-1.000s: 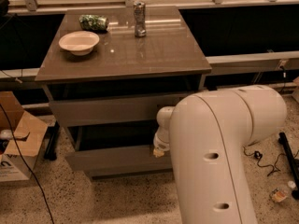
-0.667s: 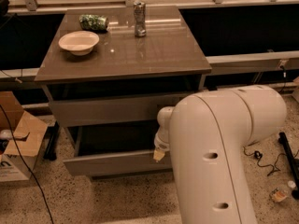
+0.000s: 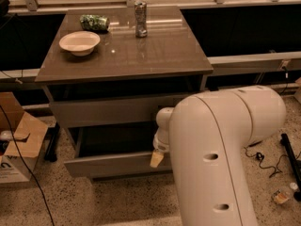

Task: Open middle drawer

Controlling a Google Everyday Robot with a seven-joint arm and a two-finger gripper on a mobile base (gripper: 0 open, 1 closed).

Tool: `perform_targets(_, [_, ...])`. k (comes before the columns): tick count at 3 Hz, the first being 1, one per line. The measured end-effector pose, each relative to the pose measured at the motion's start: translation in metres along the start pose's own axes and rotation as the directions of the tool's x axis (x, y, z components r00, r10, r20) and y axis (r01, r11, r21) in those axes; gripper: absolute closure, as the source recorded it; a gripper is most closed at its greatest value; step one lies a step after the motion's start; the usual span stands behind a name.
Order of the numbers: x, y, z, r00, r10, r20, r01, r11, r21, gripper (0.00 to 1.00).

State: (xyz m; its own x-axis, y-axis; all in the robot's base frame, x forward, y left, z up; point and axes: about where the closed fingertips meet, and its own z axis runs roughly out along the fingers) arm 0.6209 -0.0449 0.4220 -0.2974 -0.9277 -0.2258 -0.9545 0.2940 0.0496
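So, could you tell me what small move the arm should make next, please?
Probably a short, straight pull back toward the robot: the gripper sits at the front panel of the drawer, which stands only partly out of the cabinet.

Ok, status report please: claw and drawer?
Claw at drawer front, half hidden behind arm. Drawer pulled partly out. Cardboard box on floor beside, not touching.

Gripper [image 3: 157, 158] sits at the front of the pulled-out grey drawer [image 3: 108, 165], right end. Bulky white arm housing [image 3: 221, 140] blocks the cabinet's right front. Drawer's left stretch reachable. Brown cardboard box [image 3: 21, 140] crowds the left floor. Glossy grey tabletop [image 3: 160, 51]: right end free; white round bowl [image 3: 79, 42] and crumpled green object [image 3: 94, 22] occupy the back-left, upright silver can the back centre.
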Motion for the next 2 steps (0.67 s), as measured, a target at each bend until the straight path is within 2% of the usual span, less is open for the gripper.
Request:
perform_targets(1, [0.002, 0.015, 0.006, 0.998, -0.022, -0.060, 0.021, 0.9994, -0.026, 0.00])
perform_targets(2, [0.011, 0.040, 0.006, 0.997, -0.044, -0.063, 0.040, 0.9963, -0.076, 0.00])
